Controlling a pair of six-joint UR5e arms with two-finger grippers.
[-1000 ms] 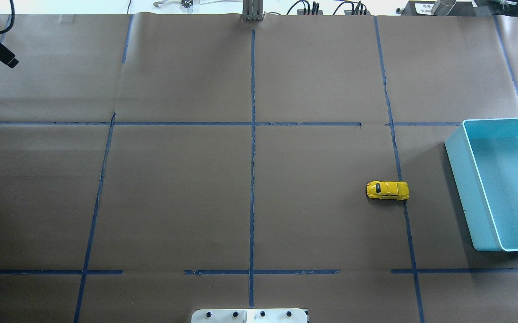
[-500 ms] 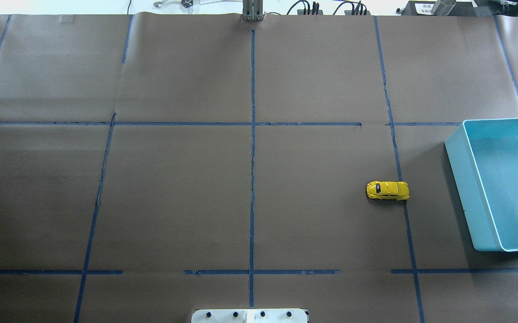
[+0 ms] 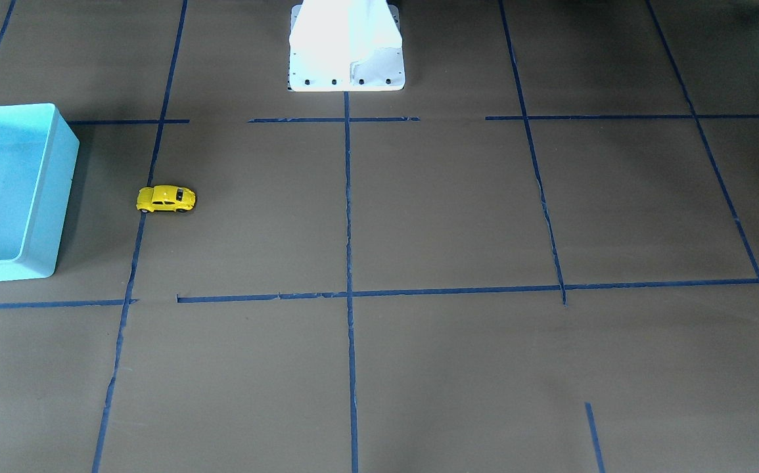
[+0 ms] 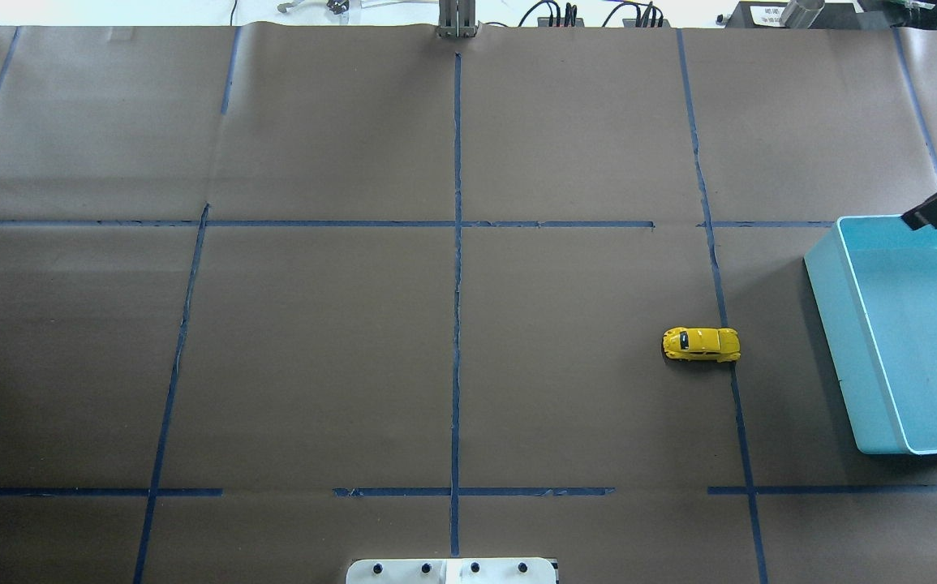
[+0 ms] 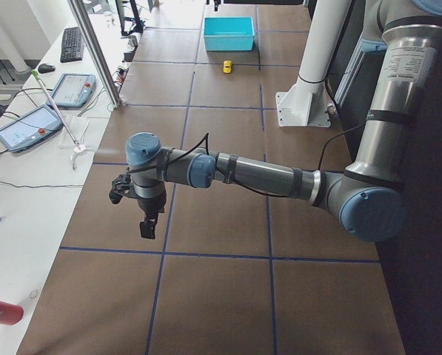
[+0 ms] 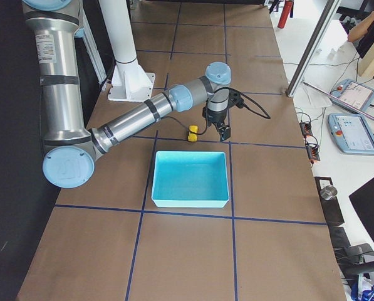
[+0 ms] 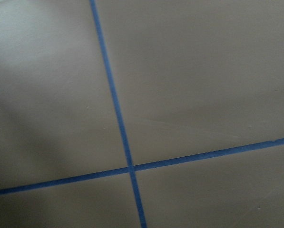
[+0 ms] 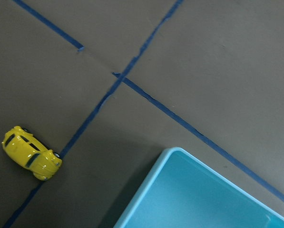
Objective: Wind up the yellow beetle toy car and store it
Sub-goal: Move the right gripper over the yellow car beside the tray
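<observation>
Overhead exterior gives us the yellow beetle toy car point(image 4: 702, 345) on its wheels near the turquoise bin point(image 4: 833, 341), not touching it, plus a sliver of the right gripper point(image 4: 934, 209). Only exterior left shows the left gripper point(image 5: 148, 226). We cannot tell whether either pincer is released or clenched.

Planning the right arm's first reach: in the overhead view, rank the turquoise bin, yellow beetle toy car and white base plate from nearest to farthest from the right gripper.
From the right gripper:
1. turquoise bin, at the right edge
2. yellow beetle toy car, left of the bin
3. white base plate, bottom centre
</observation>
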